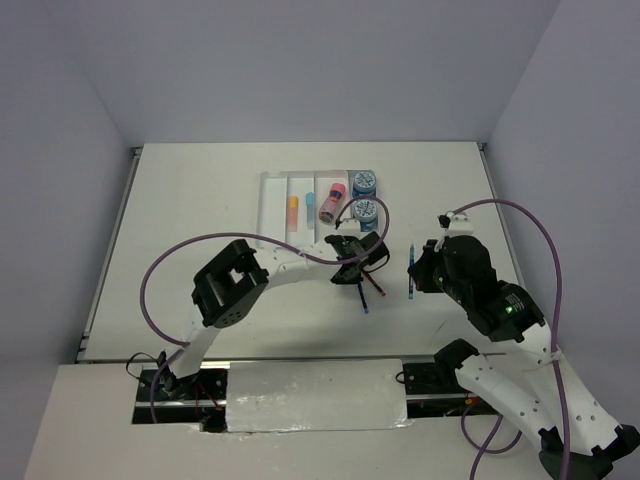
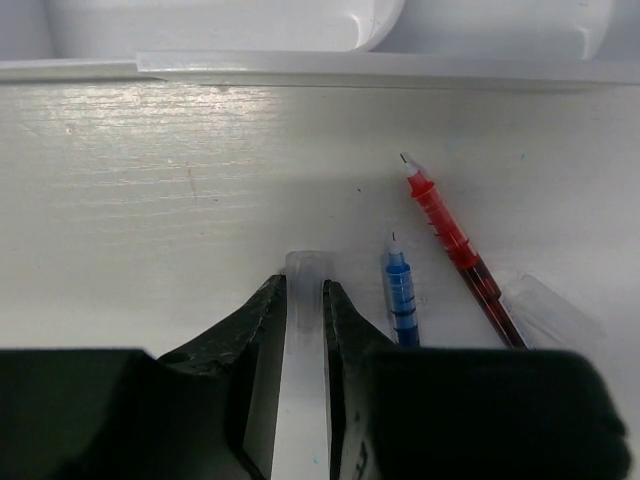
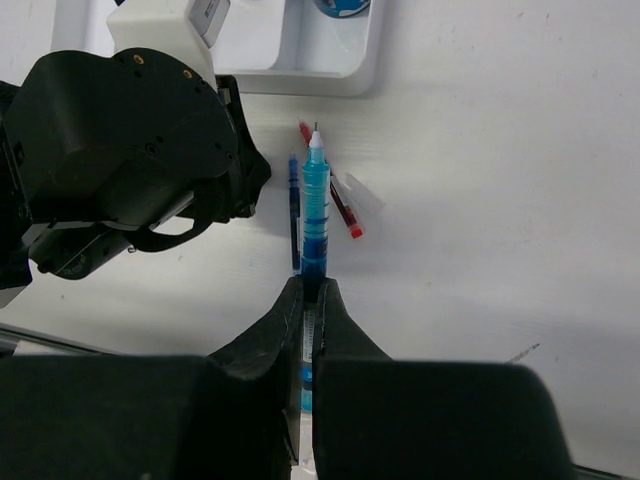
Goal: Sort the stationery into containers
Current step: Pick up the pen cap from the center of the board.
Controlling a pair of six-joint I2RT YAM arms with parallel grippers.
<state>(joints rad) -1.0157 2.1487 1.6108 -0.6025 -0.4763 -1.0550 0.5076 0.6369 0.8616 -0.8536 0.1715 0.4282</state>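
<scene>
The clear divided tray [image 1: 272, 200] holds an orange eraser [image 1: 293, 208], a light-blue eraser [image 1: 310, 198], a pink cylinder [image 1: 335, 198] and two blue patterned rolls [image 1: 365, 181]. My left gripper [image 1: 357, 268] is down on the table just in front of the tray. Its jaws [image 2: 304, 285] press both sides of a clear pen-like tube [image 2: 305, 262]. Beside it lie a dark blue pen [image 2: 400, 295] and a red pen [image 2: 455, 240]. My right gripper [image 3: 312, 285] is shut on a light-blue pen [image 3: 316, 200], held right of the left gripper.
A loose clear cap [image 2: 548, 308] lies next to the red pen. The tray's near rim [image 2: 350, 66] runs just beyond the left fingers. In the right wrist view the left arm's black wrist [image 3: 130, 150] fills the upper left, close to the held pen.
</scene>
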